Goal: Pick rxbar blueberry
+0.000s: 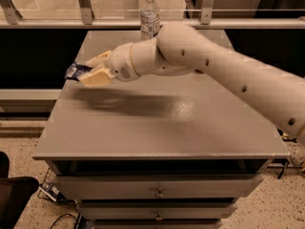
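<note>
The rxbar blueberry is a small dark blue wrapped bar at the table's left edge, seen between the two cream fingers of my gripper. The gripper is shut on the bar and holds it above the grey table, casting a shadow on the top below it. My white arm reaches in from the right across the table's far half. Most of the bar is hidden by the fingers.
A clear water bottle stands upright at the table's far edge, just behind my arm. A metal railing runs behind the table. Drawers sit under the tabletop. A dark gap lies left of the table.
</note>
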You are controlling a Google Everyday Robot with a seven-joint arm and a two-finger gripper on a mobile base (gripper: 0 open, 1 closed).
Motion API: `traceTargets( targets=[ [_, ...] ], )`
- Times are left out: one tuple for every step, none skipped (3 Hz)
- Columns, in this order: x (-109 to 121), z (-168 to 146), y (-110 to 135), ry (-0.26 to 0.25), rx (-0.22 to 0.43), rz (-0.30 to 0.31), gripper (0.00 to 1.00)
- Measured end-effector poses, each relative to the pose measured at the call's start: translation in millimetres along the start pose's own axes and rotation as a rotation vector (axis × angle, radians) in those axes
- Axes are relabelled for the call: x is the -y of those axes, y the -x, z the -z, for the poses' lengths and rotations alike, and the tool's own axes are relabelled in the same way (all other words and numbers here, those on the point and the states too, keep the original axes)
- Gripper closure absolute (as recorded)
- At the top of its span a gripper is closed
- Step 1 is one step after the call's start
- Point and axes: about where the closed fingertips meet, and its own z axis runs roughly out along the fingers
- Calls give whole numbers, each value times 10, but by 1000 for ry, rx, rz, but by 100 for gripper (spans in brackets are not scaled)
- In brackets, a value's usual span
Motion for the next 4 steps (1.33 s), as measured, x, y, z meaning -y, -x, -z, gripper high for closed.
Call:
traceTargets(
  targets=[
    [-179,-1,68,45,-11,19,100],
    [-169,-7,64,42,-10,18,100],
    [-149,20,151,58,-25,24,100],
    [-88,206,429,82,-47,55,100]
  ],
)
